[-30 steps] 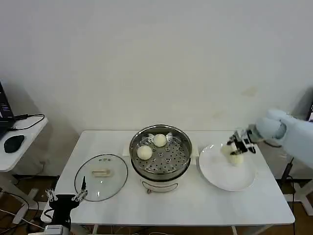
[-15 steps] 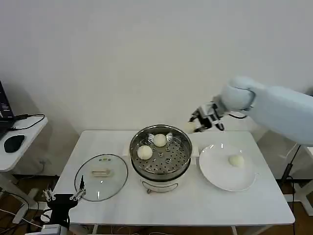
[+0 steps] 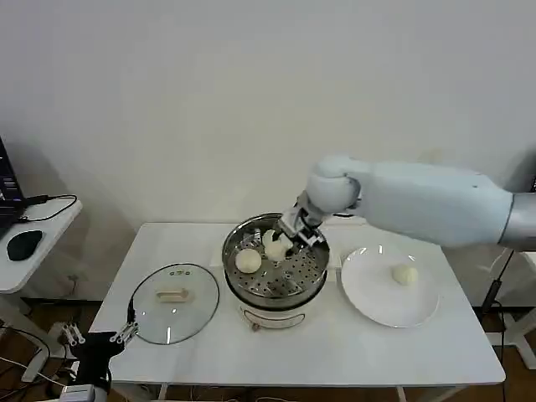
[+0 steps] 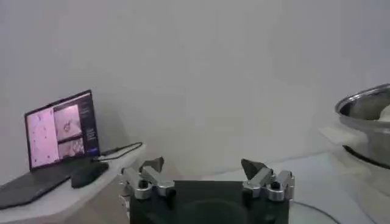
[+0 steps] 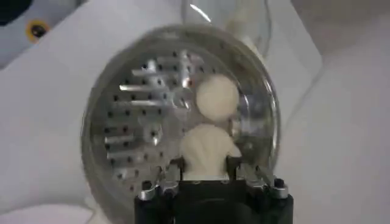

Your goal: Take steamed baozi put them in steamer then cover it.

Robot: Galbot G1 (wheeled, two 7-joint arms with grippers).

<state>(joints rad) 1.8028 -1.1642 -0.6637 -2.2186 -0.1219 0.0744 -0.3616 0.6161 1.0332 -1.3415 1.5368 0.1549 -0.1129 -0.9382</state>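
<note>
Over the pot: right gripper (image 3: 289,237) hangs above the steamer's far side, its arm reaching across from the right
Writing: none readable on any object; the laptop (image 4: 60,131) screen on the side desk shows pink patches too small to make out
Buns: 4 smooth, round, cream-white baozi
Held bun (image 5: 208,150): clamped between the right gripper's 2 fingers (image 5: 232,165), bulging out past the tips, just above the holed tray
Bun in pot (image 3: 248,261): rests on the tray toward the left side
Second bun in pot (image 3: 272,240): at the far part of the tray, right next to the gripper tips; from the wrist camera a bun (image 5: 217,97) lies just beyond the held one
Last bun (image 3: 405,274): alone on the white plate (image 3: 377,306), right of the pot
Steamer (image 3: 274,289): round shiny steel pot with a perforated tray, on a white base, mid-table, uncovered
Lid (image 3: 173,303): clear glass with metal rim and cream bar handle, flat on the table left of the pot
Left gripper (image 3: 99,337): raised at the table's front-left corner, near the lid's edge, fingers apart and holding nothing
Table (image 3: 318,352): white
</note>
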